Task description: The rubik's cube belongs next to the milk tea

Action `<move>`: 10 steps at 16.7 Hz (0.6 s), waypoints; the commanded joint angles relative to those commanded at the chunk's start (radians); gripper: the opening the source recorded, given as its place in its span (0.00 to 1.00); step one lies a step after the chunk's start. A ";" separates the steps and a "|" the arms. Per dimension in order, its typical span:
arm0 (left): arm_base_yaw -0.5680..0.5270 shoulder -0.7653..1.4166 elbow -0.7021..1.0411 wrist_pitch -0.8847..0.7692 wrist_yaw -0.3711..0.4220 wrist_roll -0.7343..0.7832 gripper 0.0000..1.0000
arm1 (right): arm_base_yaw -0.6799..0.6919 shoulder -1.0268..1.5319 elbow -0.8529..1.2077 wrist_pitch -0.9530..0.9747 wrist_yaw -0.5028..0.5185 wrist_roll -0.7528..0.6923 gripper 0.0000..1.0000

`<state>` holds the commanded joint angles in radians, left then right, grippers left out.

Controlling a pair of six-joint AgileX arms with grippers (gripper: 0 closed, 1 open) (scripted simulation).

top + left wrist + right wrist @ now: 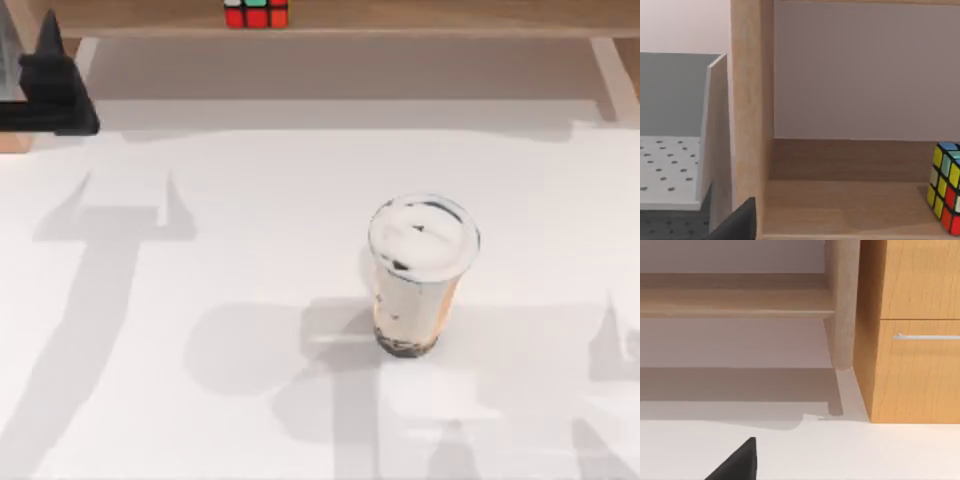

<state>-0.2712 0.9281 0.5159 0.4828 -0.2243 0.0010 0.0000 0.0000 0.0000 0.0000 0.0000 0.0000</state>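
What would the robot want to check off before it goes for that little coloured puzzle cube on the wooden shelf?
1. Small multicoloured rubik's cube found: ok, on the wooden shelf at the table's far edge.
2. Tall clear plastic cup of milk tea upright: ok, on the white table.
3. Room beside the cup: ok, bare table on both sides.
4. Left gripper close to the cube: not ok, it sits at the far left, apart from it.
5. Left gripper open: cannot tell.
6. Cube within the left wrist view: ok, at its edge.
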 joint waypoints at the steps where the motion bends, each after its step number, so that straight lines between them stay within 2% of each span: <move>1: -0.028 0.124 0.054 0.050 -0.027 0.001 1.00 | 0.000 0.000 0.000 0.000 0.000 0.000 1.00; 5: -0.131 0.563 0.249 0.231 -0.129 0.006 1.00 | 0.000 0.000 0.000 0.000 0.000 0.000 1.00; 10: -0.233 0.961 0.443 0.412 -0.231 0.013 1.00 | 0.000 0.000 0.000 0.000 0.000 0.000 1.00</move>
<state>-0.5040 1.8890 0.9585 0.8944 -0.4553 0.0145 0.0000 0.0000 0.0000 0.0000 0.0000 0.0000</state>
